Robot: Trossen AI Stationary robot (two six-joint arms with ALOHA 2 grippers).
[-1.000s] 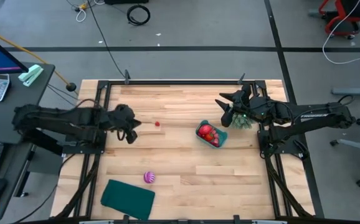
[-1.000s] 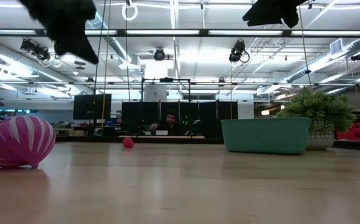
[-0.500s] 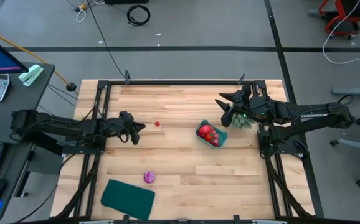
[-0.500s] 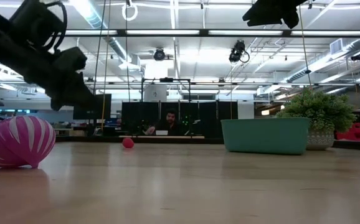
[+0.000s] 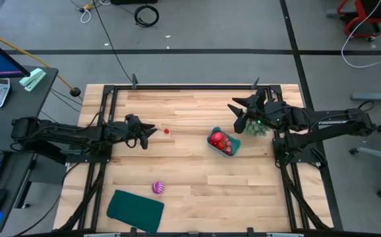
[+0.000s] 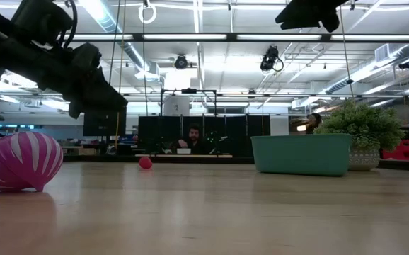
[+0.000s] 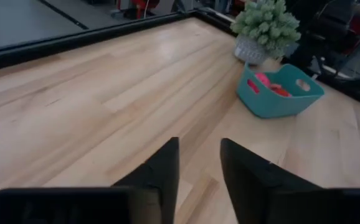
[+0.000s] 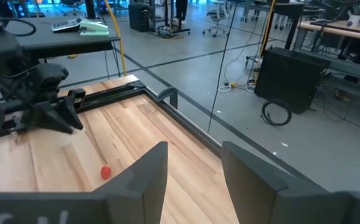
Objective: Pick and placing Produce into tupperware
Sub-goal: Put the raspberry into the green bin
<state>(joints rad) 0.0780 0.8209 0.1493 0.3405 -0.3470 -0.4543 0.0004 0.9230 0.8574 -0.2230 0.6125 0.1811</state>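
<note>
One tiny red produce piece point(image 5: 167, 131) on tabletop point(image 5: 190, 184), just beside left tool point(image 5: 152, 130) (fingers apart, empty); right tool point(image 5: 233, 107) parted w/ nothing held.

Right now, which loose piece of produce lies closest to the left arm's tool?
The tiny red ball, just beyond the left tool. The purple-and-pink striped ball lies much farther off, beside the dark teal sheet.

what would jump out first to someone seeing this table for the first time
Probably the teal tub right of the table's middle, already holding red fruit, with a green bushy plant just beyond it under the right gripper. Next, the purple-and-pink striped ball lying alone toward the front, beside a flat dark teal sheet. The left gripper hangs open, aimed at one tiny red piece.
</note>
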